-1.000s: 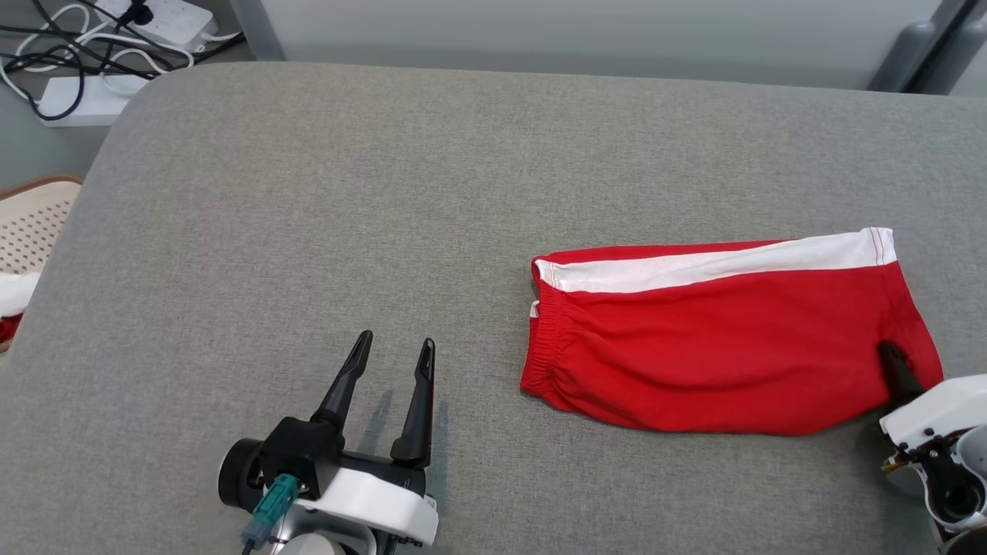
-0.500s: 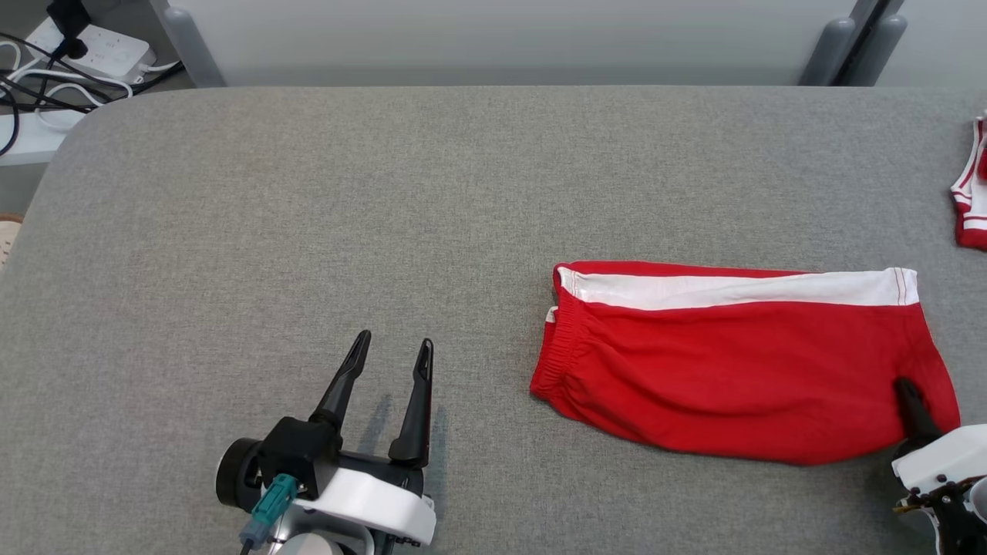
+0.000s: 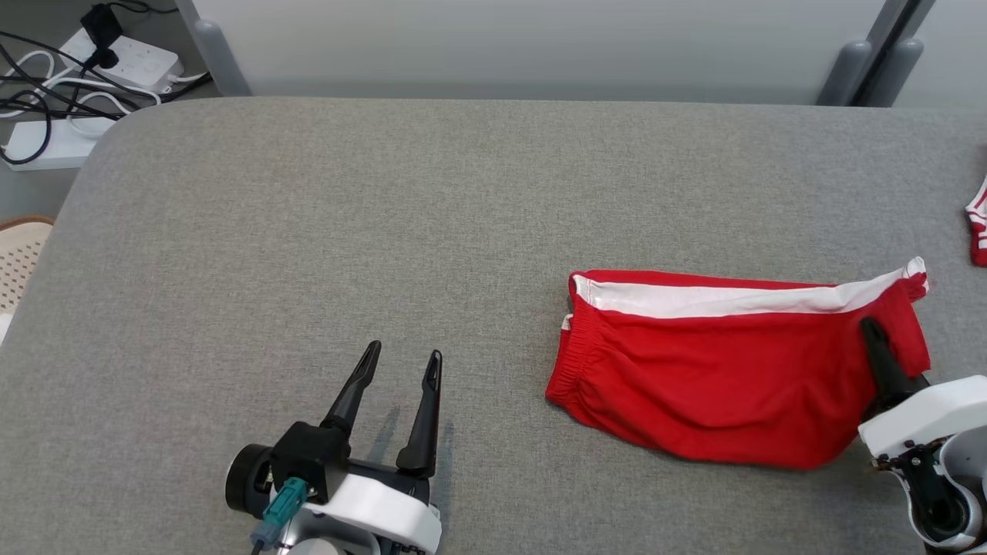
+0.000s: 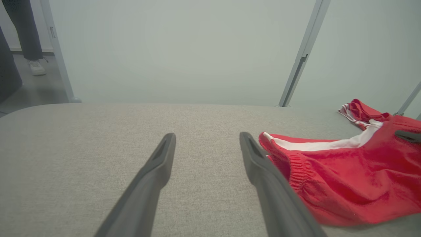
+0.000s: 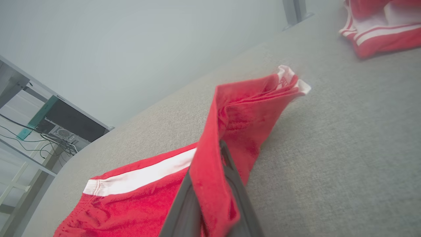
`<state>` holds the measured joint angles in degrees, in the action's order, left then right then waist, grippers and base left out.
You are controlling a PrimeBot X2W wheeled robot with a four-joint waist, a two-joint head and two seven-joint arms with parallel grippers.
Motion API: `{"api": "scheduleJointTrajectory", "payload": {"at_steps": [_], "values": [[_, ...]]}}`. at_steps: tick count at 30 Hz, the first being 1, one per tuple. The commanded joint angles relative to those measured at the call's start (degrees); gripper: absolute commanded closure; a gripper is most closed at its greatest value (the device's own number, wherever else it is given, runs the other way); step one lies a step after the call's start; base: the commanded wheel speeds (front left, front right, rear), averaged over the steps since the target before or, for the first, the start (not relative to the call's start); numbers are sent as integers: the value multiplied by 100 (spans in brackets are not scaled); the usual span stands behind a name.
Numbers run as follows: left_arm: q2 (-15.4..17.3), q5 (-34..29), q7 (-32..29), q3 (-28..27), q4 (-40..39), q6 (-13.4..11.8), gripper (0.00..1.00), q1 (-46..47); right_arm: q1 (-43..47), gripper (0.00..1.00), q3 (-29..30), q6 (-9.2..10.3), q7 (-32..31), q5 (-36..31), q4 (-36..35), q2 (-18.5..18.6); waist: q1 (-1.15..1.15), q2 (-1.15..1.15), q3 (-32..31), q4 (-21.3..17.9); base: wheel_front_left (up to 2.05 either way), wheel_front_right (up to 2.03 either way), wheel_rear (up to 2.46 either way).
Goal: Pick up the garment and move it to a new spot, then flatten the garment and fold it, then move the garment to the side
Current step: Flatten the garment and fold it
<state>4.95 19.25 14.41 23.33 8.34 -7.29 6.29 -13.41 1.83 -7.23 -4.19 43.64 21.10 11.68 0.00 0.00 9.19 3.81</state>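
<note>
The garment (image 3: 717, 378) is a pair of red shorts with a white side stripe, folded flat on the grey padded table (image 3: 385, 231), right of centre. My right gripper (image 3: 875, 339) is shut on its right hem end, which is lifted and bunched off the table. In the right wrist view the red cloth (image 5: 230, 118) drapes over the pinched fingers (image 5: 238, 194). My left gripper (image 3: 405, 366) rests open at the lower left, well clear of the waistband, with nothing between its fingers. The left wrist view has the waistband end (image 4: 296, 164) just right of the open left gripper (image 4: 207, 138).
Another red-and-white garment (image 3: 978, 231) lies at the table's right edge, also in the right wrist view (image 5: 378, 29). Power strips and cables (image 3: 77, 69) lie on the floor at the far left. A woven basket (image 3: 19, 254) sits off the left edge. A person's shoe (image 4: 34, 67) stands beyond the table.
The head camera has shifted. My right gripper has lifted the garment's right hem and carried it inward and away from me, so that end now stands bunched. The left gripper has stayed put.
</note>
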Motion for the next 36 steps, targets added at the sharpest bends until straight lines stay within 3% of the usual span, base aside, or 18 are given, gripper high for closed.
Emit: {"api": "scheduleJointTrajectory", "payload": {"at_steps": [1, 12, 32, 33, 34, 36], "values": [[25, -24, 59, -152, -101, 12, 0, 172, 42, 100, -81, -25, -102, -140, -308, -3, 0, 0, -43, 60, 0, 0, 0], [-60, 7, 59, -77, -51, 44, 0, 167, 46, 100, -406, -25, -893, -701, -1159, -623, 0, 0, -96, 475, 0, 0, 0], [-171, 5, 59, -105, -28, 107, 0, 204, -375, 100, -1218, -25, -1027, -822, -584, -872, 0, 0, 73, 817, 0, 0, 0], [-175, 3, 59, -104, -27, 110, 0, 209, -382, 82, -1242, -25, -1027, -818, -558, -874, 0, 0, 82, 820, 0, 0, 0], [-178, 2, 59, -105, -28, 112, 0, 215, -386, 0, -1262, -25, -1030, -808, -541, -875, 0, 0, 89, 820, 0, 0, 0], [-184, 1, 59, -110, -28, 114, 0, 220, -393, 0, -1334, -25, -1039, -749, -560, -877, 0, 0, 104, 815, 0, 0, 0]]}}
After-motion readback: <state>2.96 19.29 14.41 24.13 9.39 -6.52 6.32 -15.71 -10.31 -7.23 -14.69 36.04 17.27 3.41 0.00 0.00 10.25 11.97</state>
